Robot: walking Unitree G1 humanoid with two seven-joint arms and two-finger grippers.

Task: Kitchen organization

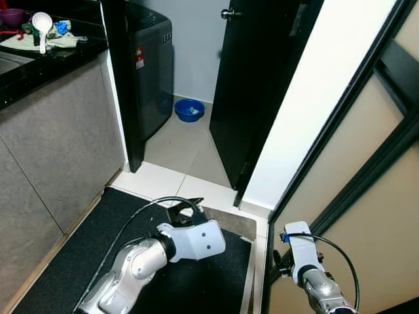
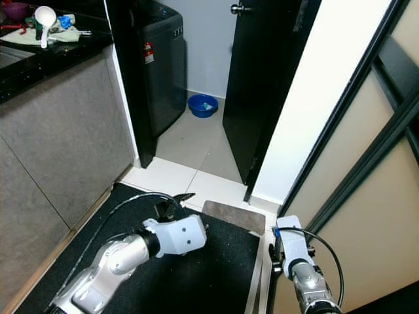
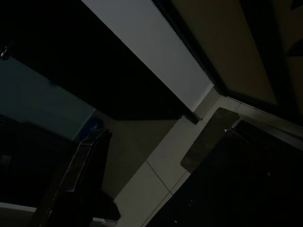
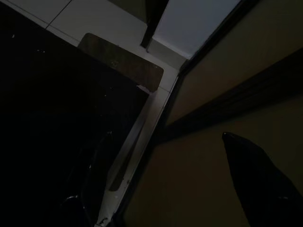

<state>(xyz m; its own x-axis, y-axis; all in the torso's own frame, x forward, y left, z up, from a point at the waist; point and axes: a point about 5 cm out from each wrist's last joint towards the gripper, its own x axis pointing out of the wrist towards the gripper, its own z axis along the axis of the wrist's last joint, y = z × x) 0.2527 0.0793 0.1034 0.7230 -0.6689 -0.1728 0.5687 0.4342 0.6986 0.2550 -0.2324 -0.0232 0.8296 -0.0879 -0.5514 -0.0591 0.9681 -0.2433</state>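
L gripper [image 1: 188, 210] low over black mat [image 1: 78, 255], fingers apart, empty. R gripper [image 4: 255, 184] by wall; jaw state can't tell.

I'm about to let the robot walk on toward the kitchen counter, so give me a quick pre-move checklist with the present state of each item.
1. Left hand carries nothing: ok, it hangs low over the black floor mat with nothing between its fingers.
2. Right hand free: cannot tell, its fingers are hidden behind the wrist.
3. Black door out of the way: ok, it stands open.
4. Floor ahead free of obstacles: not ok, a round blue plastic basin sits on the pale tiles beyond the doorway.
5. Black stone countertop has work waiting: ok, a white plastic ladle and other items lie on it.
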